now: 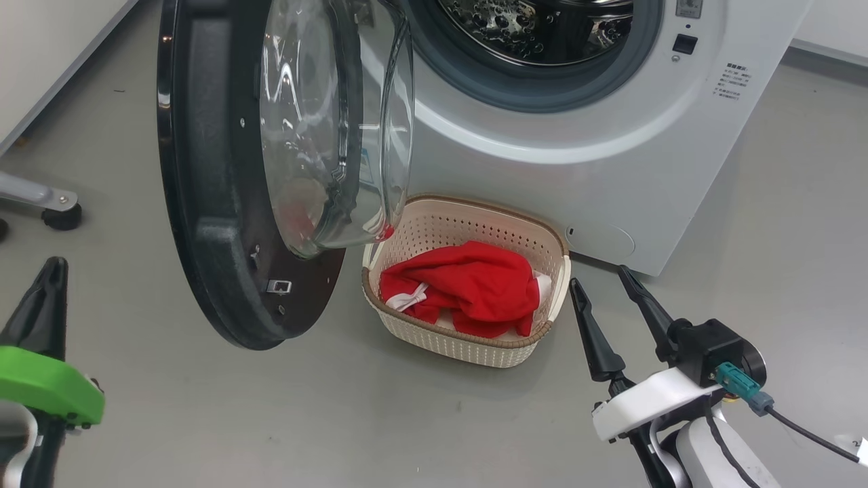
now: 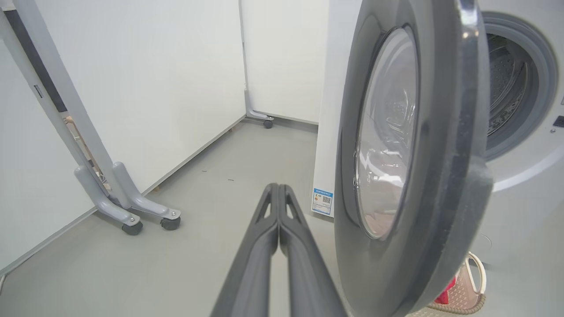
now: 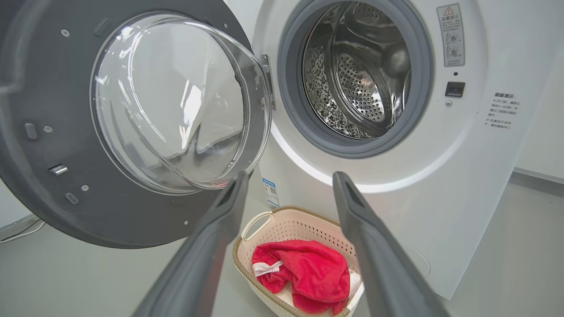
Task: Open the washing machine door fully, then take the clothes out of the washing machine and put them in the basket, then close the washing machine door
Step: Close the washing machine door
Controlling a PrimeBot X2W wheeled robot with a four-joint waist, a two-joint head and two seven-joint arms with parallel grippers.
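Now only the door is left to deal with. The red clothes (image 1: 468,288) lie heaped in the basket (image 1: 434,342) on the floor (image 1: 271,420), just in front of the machine (image 1: 576,163). The door (image 1: 217,203) stands swung out, and in the head view its glass bowl overlaps the basket's left rim. The left jaws are clenched on nothing, off the door's outer side and clear of it. The right jaws are spread wide and empty, just beside the basket's right side.

The main risk is probably the swing home. The basket sits close under the door's path, and the frames do not settle how much room there is between the door's lower edge and the basket's handle. A clipped handle could drag or tip the basket and spill the clothes. A push from the closed left jaws could also skid off the glossy rim, or land too softly to catch the latch (image 3: 58,169). If the right arm moves carelessly, it could knock the basket sideways.

The right wrist view looks deep into the drum (image 3: 357,79), which appears to be bare steel, though its lowest part is hidden behind the grey gasket. It also shows the door's inner face. The left wrist view gives the door's outer face and thick edge, a blue label (image 2: 322,201) low on the machine's side, and a white partition on wheeled feet (image 2: 132,215). The head view alone takes in both pairs of jaws and the basket together.
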